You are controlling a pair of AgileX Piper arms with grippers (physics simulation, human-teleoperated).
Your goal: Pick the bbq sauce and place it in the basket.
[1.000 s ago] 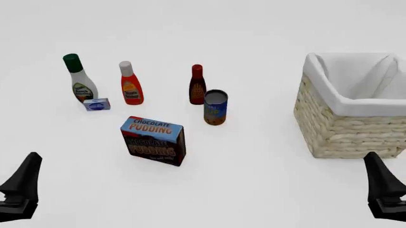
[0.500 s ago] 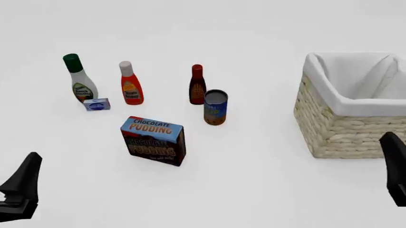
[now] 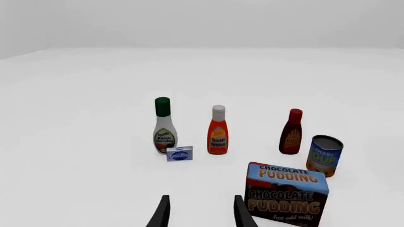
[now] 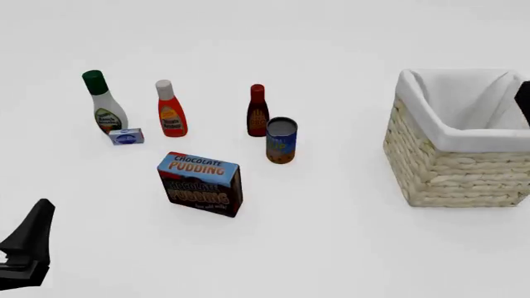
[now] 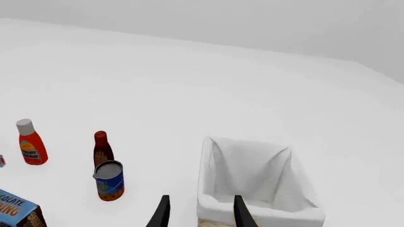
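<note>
White table carries everything. Biggest item is one basket, square wicker with white lining, at the right side of the table; nothing shows inside it. One chocolate pudding box stands nearest the camera, left of centre. One white dressing bottle with a green cap is far left, one orange-red bottle with a white cap is to its right, then one bbq sauce, dark bottle with a red cap, upright, long axis vertical, around the table's middle. One blue-and-orange can stands just beside the sauce, toward the camera and slightly right; whether they touch I cannot tell. One small blue-white packet lies at the foot of the dressing bottle. Key relation: from the right gripper the sauce lies well off to the left and forward, with the can in front of it and the basket right under the fingertips; in the front view only a dark sliver of the right arm shows at the right edge above the basket. The left gripper sits low at the near left; from it the sauce is forward and to the right, beyond the pudding box. Which arm is nearer I cannot tell. Both grippers show fingers parted with a clear gap, holding nothing. Sauce not yet picked; likely approach is from the right side or from above to avoid the can.
</note>
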